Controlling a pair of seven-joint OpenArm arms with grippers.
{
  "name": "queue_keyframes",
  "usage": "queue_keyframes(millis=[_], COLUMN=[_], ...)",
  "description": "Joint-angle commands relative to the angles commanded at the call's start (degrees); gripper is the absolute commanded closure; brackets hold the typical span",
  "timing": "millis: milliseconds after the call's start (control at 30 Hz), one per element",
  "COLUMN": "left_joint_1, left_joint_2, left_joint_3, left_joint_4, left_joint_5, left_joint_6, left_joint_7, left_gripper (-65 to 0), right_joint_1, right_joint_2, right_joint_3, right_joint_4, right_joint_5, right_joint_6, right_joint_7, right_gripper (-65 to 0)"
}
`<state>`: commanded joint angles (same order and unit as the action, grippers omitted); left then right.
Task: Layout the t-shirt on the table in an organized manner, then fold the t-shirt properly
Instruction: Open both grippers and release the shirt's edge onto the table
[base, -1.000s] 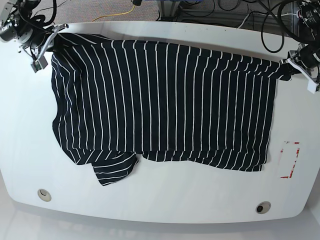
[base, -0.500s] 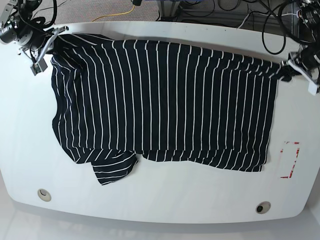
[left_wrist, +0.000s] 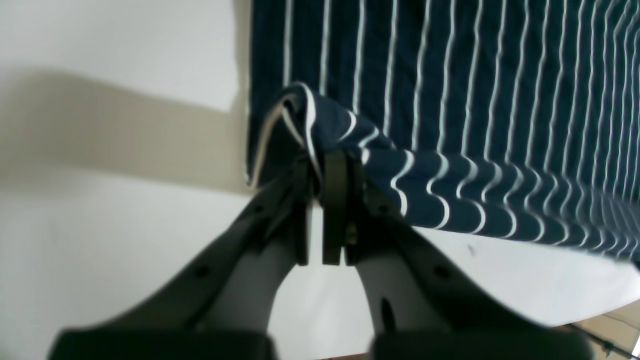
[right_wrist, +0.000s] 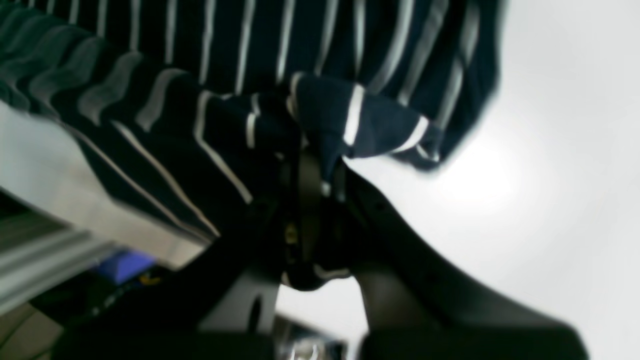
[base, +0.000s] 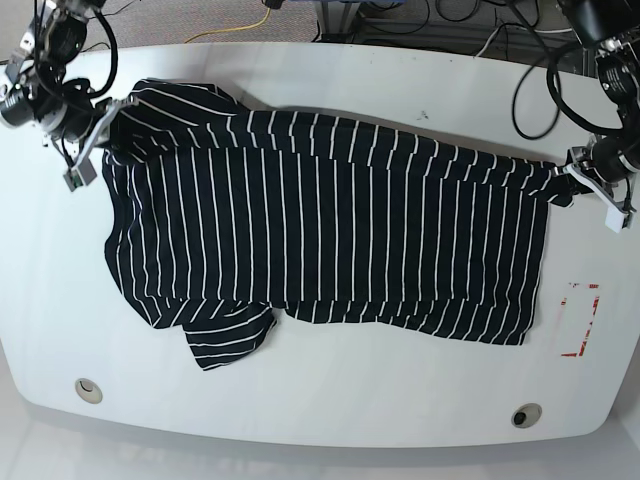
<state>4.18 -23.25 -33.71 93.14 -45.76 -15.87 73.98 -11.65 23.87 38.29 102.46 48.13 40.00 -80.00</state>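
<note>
The right gripper (base: 103, 118) is closed on one far corner of the shirt (base: 330, 230) — it pinches the cloth so that edge lifts. The shirt lies spread across the table (base: 330, 400), one sleeve bunched at the near side. The left gripper (base: 565, 178) is clamped on the other corner, likely pulling the edge straight.
</note>
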Motion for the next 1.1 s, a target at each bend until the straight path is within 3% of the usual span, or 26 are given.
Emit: queue_keyframes(millis=[500,767,933,1033,1100], left_joint_1=[-6.2,-10.7,-11.4,-11.5,-11.5], left_joint_2=[0.0,0.0,0.0,-0.3,-0.3], left_joint_3=[1.0,4.4,7.1,8.4,9.1], left_joint_4=[-10.8,-15.2,-15.6,-15.6,-15.6], left_joint_5=[0.0,0.1,0.1,0.2,1.0], left_joint_6=[0.2,0.2,0.2,0.2,0.2], left_joint_7=[-0.4,-0.5,-2.6,-3.2,-3.3], left_gripper=[-0.3,-0.3,-0.4,-0.6,-0.6], right_joint_1=[9.1,10.5,11.1,12.2,12.5], right_joint_2=[1.0,2.5,2.0,0.6,0.3], right_joint_3=[-0.2,-4.1,-4.5,-4.5,-4.5], right_joint_4=[-12.7,-15.1,-15.2,-15.2,-15.2], right_joint_5=[-0.1,-0.3,-4.3,-8.0,-10.8], right_joint_6=[0.0,0.0,0.0,0.0,0.0], right_joint_7=[0.0,2.3,2.4,2.6,2.7], right_gripper=[-1.4,-1.7,-2.1,-5.9,-16.0])
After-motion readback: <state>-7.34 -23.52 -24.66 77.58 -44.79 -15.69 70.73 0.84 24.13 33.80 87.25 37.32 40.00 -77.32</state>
